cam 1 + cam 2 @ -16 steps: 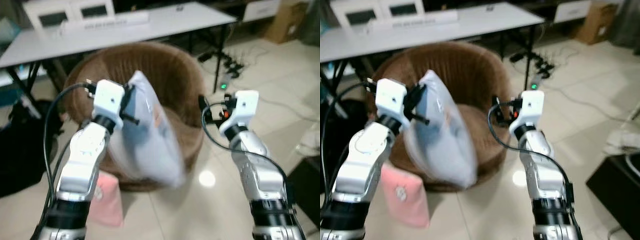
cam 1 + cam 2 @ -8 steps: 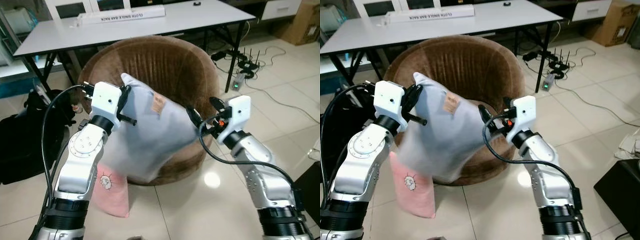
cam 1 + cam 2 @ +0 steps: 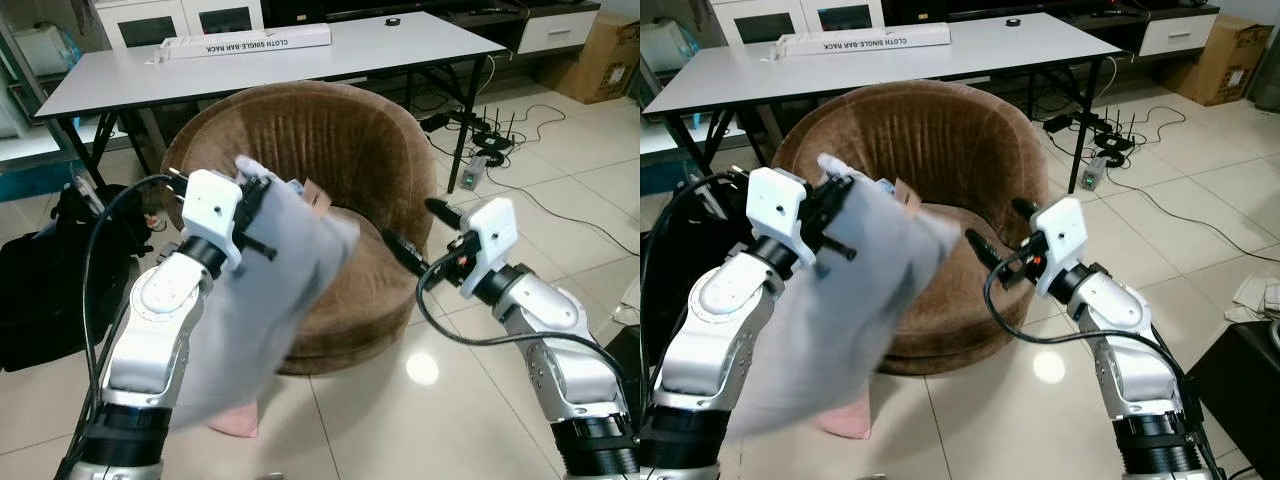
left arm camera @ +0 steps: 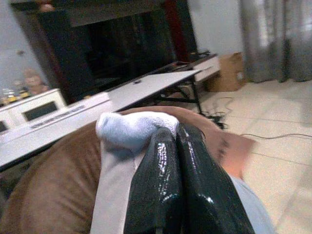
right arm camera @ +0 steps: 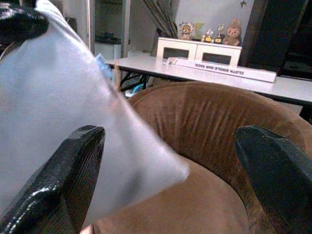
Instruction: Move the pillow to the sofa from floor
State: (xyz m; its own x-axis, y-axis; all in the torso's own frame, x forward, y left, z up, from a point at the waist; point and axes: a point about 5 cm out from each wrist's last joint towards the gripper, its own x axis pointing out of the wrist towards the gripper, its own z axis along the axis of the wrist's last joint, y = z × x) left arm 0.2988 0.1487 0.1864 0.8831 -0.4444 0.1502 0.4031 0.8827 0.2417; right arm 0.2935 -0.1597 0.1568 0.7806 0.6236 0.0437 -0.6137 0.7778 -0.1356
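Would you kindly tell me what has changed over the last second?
The right gripper has drawn back, open. The pillow, swung out towards the right gripper half a second ago, now hangs down from the left gripper, which stays clamped on its corner. The brown sofa is unmoved.

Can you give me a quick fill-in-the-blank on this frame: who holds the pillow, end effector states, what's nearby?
1. The left end effector is shut on a corner of the pale blue ____.
2. The right end effector has its fingers spread ____, holding nothing.
3. The pillow hangs in front of the round brown ____.
4. A long white box lies on the grey ____ behind the armchair.

Missing words: pillow; open; armchair; table
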